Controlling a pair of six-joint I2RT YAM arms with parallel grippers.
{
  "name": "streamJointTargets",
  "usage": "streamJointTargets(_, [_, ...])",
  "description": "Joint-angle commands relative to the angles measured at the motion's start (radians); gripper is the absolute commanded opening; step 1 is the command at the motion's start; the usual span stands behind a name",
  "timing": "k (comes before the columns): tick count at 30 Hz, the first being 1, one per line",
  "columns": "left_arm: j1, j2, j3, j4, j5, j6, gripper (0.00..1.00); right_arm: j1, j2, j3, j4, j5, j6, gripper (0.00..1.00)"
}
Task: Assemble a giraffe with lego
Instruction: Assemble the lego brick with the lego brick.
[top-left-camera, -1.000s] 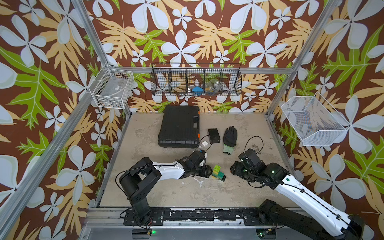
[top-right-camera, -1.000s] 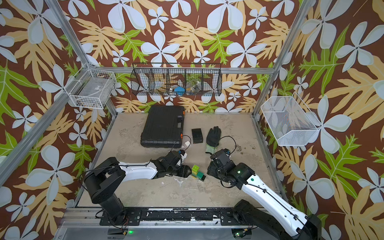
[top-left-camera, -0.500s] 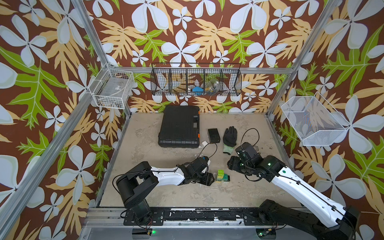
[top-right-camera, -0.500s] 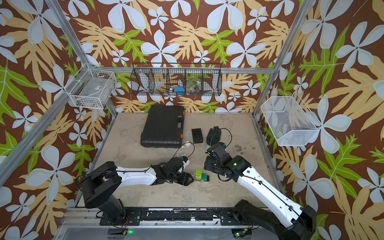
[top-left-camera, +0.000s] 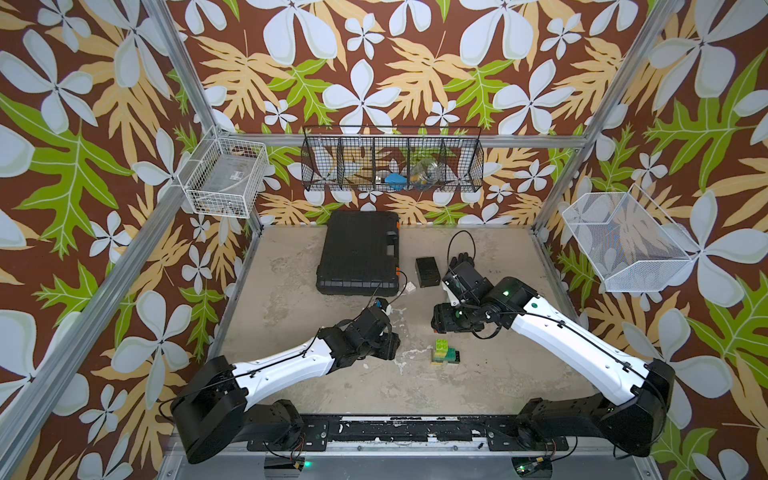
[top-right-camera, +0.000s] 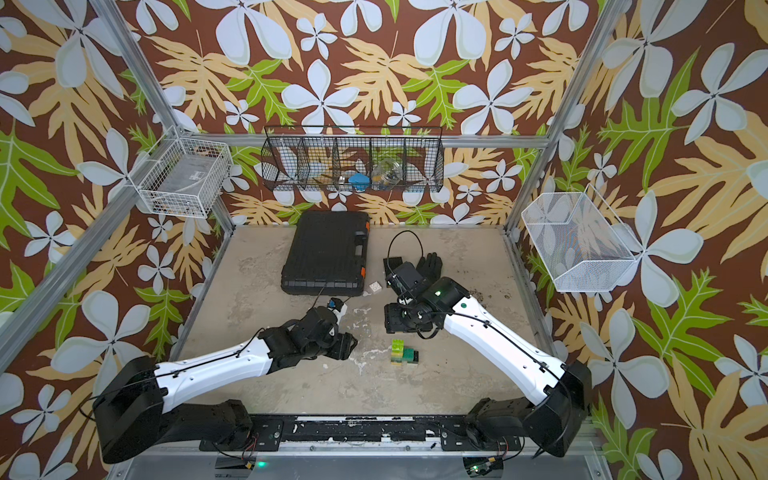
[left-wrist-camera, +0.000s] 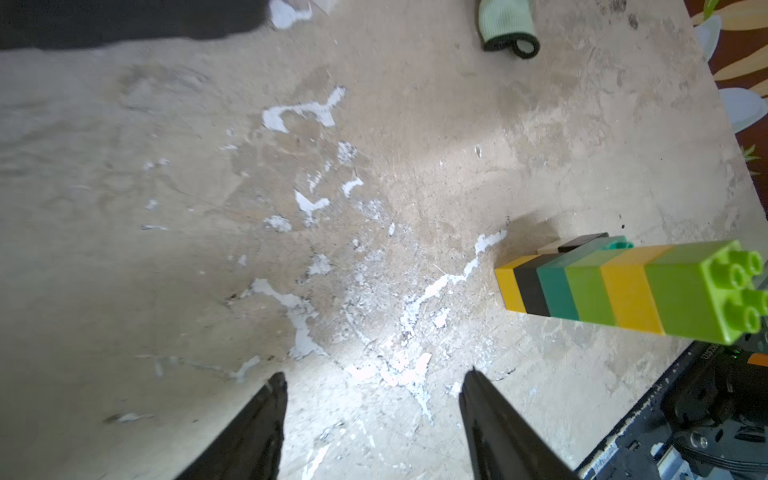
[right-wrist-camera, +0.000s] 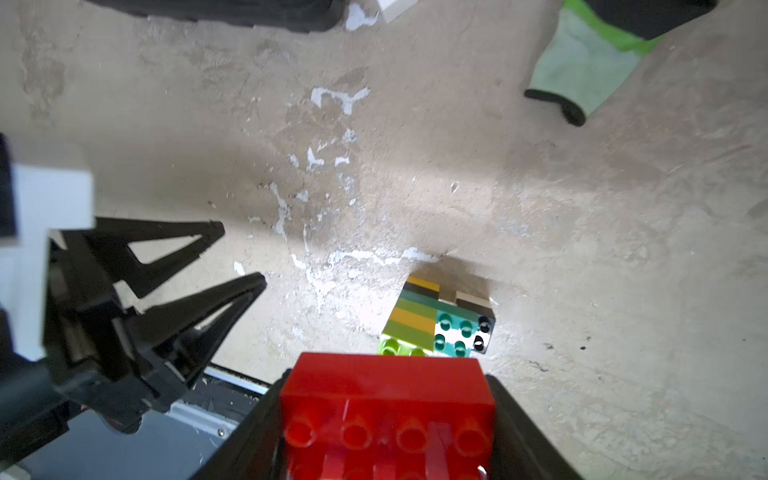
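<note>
Glove (top-right-camera: 430, 266), black box (top-left-camera: 427, 271), case (top-left-camera: 359, 251) beyond giraffe (top-left-camera: 444, 353)

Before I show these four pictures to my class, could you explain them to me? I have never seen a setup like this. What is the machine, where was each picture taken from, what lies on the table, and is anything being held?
The machine is a pair of robot arms, a left arm and a right arm, fixed at the front of a table. Each ends in a two-fingered gripper. Two pictures look down from overhead, nearly the same view. The other two come from a small camera on each arm's wrist.

On the table stands a half-built brick figure of yellow, black, green and lime bricks. Farther back lie a black case, a small black box, a glove and a loose white brick.

The right gripper is shut on a red brick. The left gripper is open and empty.
</note>
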Motion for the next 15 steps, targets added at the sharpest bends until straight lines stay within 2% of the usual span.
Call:
streamJointTargets(1, [0.008, -0.028, 0.023, -0.091, -0.081, 0.041, 0.70, 0.027, 0.019, -0.020, -0.003, -0.019, 0.009, 0.43])
streamJointTargets(15, [0.008, -0.107, 0.019, -0.127, -0.111, 0.044, 0.70, 0.074, 0.066, -0.035, 0.006, 0.053, 0.084, 0.43])
